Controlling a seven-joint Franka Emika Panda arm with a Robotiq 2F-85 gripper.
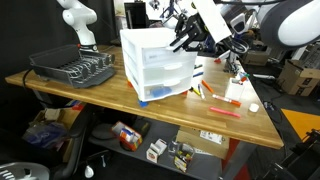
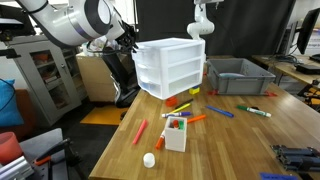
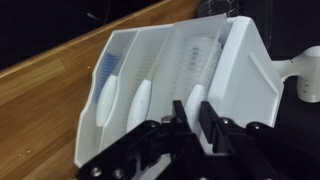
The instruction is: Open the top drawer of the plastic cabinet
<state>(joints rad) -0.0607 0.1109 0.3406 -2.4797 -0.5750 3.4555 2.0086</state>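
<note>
A white plastic cabinet with three drawers stands on the wooden table. It shows in both exterior views. My gripper is at the front of the top drawer, level with its handle. In the wrist view the cabinet lies sideways and the handles of the two lower drawers show as white ovals. My gripper has its fingers close together over the top drawer's handle, with a white strip between them. The top drawer looks slightly open.
A dark dish rack sits at one table end, seen as a grey bin. Coloured markers and a small white box lie before the cabinet. A white arm stands behind. Clutter fills the shelf under the table.
</note>
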